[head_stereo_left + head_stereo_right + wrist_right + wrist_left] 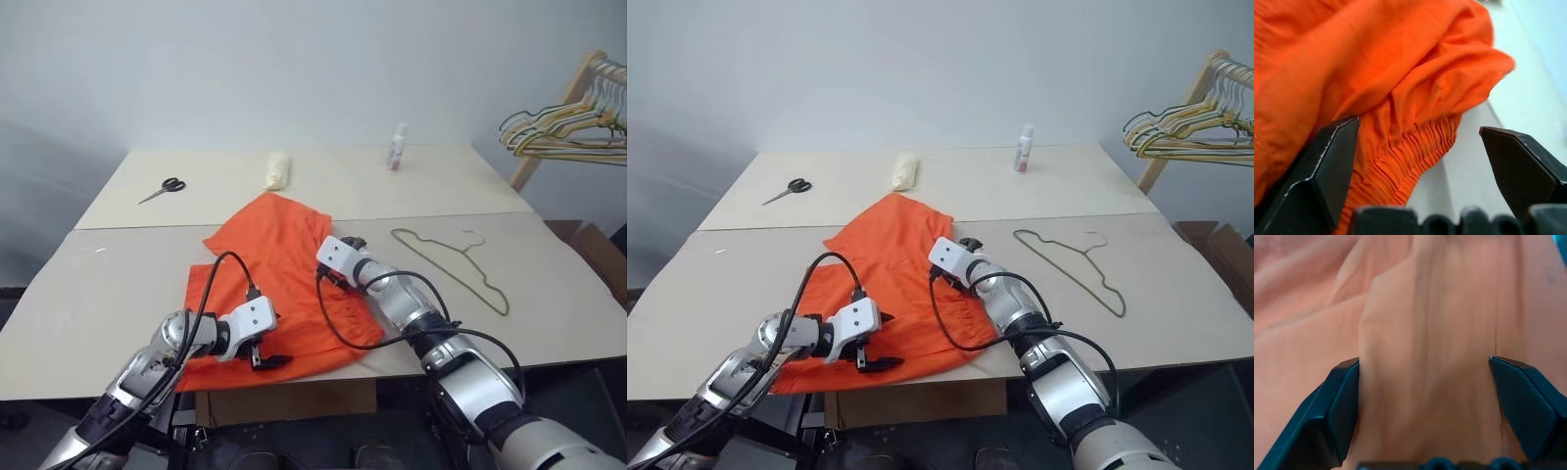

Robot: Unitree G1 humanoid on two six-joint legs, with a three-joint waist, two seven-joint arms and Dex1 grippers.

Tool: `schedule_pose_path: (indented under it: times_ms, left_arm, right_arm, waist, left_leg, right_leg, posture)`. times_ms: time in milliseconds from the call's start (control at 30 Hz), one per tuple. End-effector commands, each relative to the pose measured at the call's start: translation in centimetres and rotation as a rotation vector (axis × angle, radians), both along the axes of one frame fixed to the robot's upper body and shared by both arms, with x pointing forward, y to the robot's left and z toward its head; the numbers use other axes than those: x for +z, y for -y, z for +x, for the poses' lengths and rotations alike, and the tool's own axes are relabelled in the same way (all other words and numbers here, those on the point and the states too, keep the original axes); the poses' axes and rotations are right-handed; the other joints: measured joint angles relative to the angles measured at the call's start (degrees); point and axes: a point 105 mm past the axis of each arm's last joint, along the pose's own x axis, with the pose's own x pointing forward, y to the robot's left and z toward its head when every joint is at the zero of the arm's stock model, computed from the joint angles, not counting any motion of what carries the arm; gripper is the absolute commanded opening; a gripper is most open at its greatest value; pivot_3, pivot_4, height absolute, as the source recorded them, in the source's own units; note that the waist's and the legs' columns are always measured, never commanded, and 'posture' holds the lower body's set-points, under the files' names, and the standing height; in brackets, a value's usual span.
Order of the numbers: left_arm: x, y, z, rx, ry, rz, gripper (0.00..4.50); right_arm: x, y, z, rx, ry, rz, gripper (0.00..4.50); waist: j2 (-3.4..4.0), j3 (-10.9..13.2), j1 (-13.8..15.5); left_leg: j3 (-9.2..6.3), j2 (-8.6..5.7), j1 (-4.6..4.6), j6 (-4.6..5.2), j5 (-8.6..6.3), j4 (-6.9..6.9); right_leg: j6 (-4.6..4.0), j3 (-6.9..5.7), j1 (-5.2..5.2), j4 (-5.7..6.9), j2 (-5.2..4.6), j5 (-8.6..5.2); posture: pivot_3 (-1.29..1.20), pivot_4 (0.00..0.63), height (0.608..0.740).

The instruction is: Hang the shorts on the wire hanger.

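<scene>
Table point(118, 284): pale cream, two boards with a seam running across; near edge in view. Plain grey-white wall behind.

Shorts point(279, 264): bright orange, spread flat at the table's near middle, one leg reaching toward the far board. Near hem partly hidden by the left gripper and its cable. Gathered elastic waistband is plain in the right wrist view, hard to make out from the head views.

Hanger rack point(573, 93): wooden, far right, cut off by the frame edge; carries a bunch of yellow and green hangers point(558, 132).

Right gripper point(1420, 171): fingers spread wide, holding nothing; waistband edge lies between them, one finger over cloth, the other over bare table.

Left gripper point(1422, 406): fingers spread wide over a raised fold of the shorts, at the near hem; whether the pads touch the cloth cannot be told.

Wire hanger point(453, 266): olive-grey, flat on the table right of the shorts, apart from them.

Scissors point(163, 189), far left. Rolled cream cloth point(277, 170), far middle. Small bottle point(397, 147), upright, label unreadable.
</scene>
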Motion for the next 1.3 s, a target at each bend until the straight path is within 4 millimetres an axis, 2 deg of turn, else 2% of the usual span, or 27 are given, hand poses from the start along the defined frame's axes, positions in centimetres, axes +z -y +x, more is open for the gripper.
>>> schedule_pose_path:
  times_ms: [33, 167, 300, 400, 500, 633, 767, 933, 1067, 1167, 1300]
  left_arm:
    - [0.1, -0.3, -0.2, 0.001, 0.007, 0.021, 4.32]
    - [-0.2, -0.4, -0.4, 0.002, -0.008, 0.03, 4.32]
    - [-0.3, -0.5, -0.6, -0.006, -0.015, 0.041, 4.32]
    - [0.0, -0.4, -0.3, 0.006, 0.004, 0.023, 4.32]
    - [1.9, 0.7, 0.1, -0.002, 0.049, -0.106, 4.32]
    - [4.8, 1.5, 1.0, 0.027, 0.135, -0.271, 4.32]
    - [6.9, 1.4, 0.9, -0.015, 0.153, -0.358, 4.42]
    - [9.4, 0.6, 1.3, -0.033, 0.215, -0.409, 4.42]
    - [10.4, -0.2, 1.6, -0.015, 0.233, -0.416, 4.42]
    - [10.2, -0.2, 0.9, -0.061, 0.21, -0.396, 4.42]
    - [9.5, 0.0, 0.5, -0.09, 0.207, -0.349, 4.42]
  right_arm:
    - [0.5, 3.6, 1.5, -0.156, 0.055, -0.066, 4.5]
    - [1.3, 4.2, 1.8, -0.166, 0.057, -0.034, 4.5]
    - [1.4, 3.0, 0.8, -0.099, -0.027, 0.055, 4.5]
    - [2.9, 1.9, -0.3, -0.035, -0.037, 0.186, 4.5]
    - [5.9, 1.9, -1.4, 0.012, -0.044, 0.415, 4.5]
    - [8.2, 4.8, -2.3, 0.002, -0.057, 0.533, 4.5]
    - [8.7, 8.3, -3.0, -0.029, -0.074, 0.516, 4.5]
    - [6.9, 14.4, -3.4, -0.172, -0.153, 0.427, 4.5]
    - [4.9, 19.7, -3.9, -0.316, -0.265, 0.377, 4.5]
    - [3.8, 21.6, -4.1, -0.349, -0.354, 0.382, 4.5]
    - [3.0, 22.5, -3.8, -0.363, -0.434, 0.408, 4.5]
  waist:
    - [0.0, 0.0, 0.2]
    - [0.0, 0.0, 0.6]
    - [0.01, 0.0, 0.8]
    - [0.02, 0.0, 0.8]
    - [0.06, 0.0, 1.1]
    - [0.06, 0.0, 1.6]
    - [0.05, 0.0, 2.2]
    - [0.06, 0.0, 2.5]
    - [0.05, 0.0, 2.5]
    - [0.06, 0.0, 2.2]
    - [0.06, 0.1, 1.6]
  left_leg:
    - [0.0, -0.02, 0.0, -0.01, 0.01, 0.0]
    - [-0.01, -0.02, -0.03, -0.01, 0.01, -0.01]
    - [0.0, 0.0, -0.02, -0.01, 0.01, -0.01]
    - [0.0, 0.01, -0.04, 0.0, 0.0, -0.02]
    - [0.01, 0.02, -0.07, 0.0, 0.0, 0.0]
    - [-0.01, 0.02, -0.17, 0.01, 0.0, 0.02]
    - [-0.04, 0.03, -0.15, 0.02, -0.01, 0.01]
    - [0.02, 0.02, -0.16, 0.02, -0.01, 0.01]
    - [0.05, 0.03, -0.15, 0.05, -0.02, 0.01]
    - [0.09, 0.05, -0.12, 0.05, -0.02, 0.01]
    - [0.11, 0.05, -0.1, 0.06, -0.02, 0.01]
  right_leg:
    - [0.0, 0.0, 0.0, 0.0, -0.02, 0.0]
    - [0.0, -0.01, -0.01, -0.04, -0.02, 0.0]
    - [0.0, 0.0, 0.01, -0.06, 0.01, 0.0]
    - [0.0, -0.01, 0.0, -0.07, 0.01, 0.0]
    - [0.0, -0.01, -0.01, -0.08, 0.0, 0.0]
    - [0.01, -0.03, -0.08, -0.1, -0.03, 0.0]
    - [0.01, -0.09, 0.0, -0.21, -0.04, 0.0]
    - [0.01, -0.07, 0.02, -0.26, -0.04, 0.0]
    - [0.0, -0.06, 0.06, -0.31, -0.03, 0.0]
    - [0.0, -0.03, 0.1, -0.33, -0.01, 0.0]
    - [0.0, -0.01, 0.11, -0.33, 0.0, 0.0]
  posture:
    - [0.09, 0.0, 0.74]
    - [0.09, 0.0, 0.74]
    - [0.08, 0.0, 0.74]
    - [0.08, 0.0, 0.74]
    - [0.08, 0.0, 0.74]
    - [0.08, 0.0, 0.74]
    - [0.08, 0.0, 0.74]
    - [0.07, 0.0, 0.74]
    - [0.07, 0.0, 0.74]
    - [0.07, 0.0, 0.74]
    - [0.08, 0.0, 0.74]
